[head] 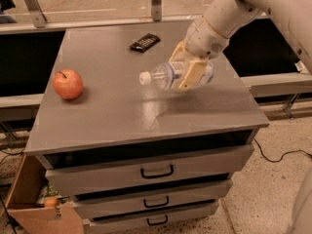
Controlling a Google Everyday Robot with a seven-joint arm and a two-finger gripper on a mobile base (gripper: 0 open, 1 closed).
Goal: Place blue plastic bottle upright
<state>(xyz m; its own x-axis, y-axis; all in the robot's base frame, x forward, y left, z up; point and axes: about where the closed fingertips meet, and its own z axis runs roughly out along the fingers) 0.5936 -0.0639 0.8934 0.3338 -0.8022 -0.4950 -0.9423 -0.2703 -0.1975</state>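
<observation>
The blue plastic bottle (pixel 165 75) is clear with a white cap. It lies about horizontal in the air above the grey cabinet top (pixel 112 106), cap pointing left. My gripper (pixel 187 71) comes in from the upper right on the white arm and is shut on the bottle's body, its tan fingers (pixel 191 74) wrapped around the label end. The bottle's shadow lies on the top just below it.
A red apple (pixel 68 84) sits at the left of the cabinet top. A black remote-like object (pixel 145 42) lies near the back edge. Below the top are drawers with handles (pixel 157 171). An open cardboard box (pixel 36 206) stands at the lower left.
</observation>
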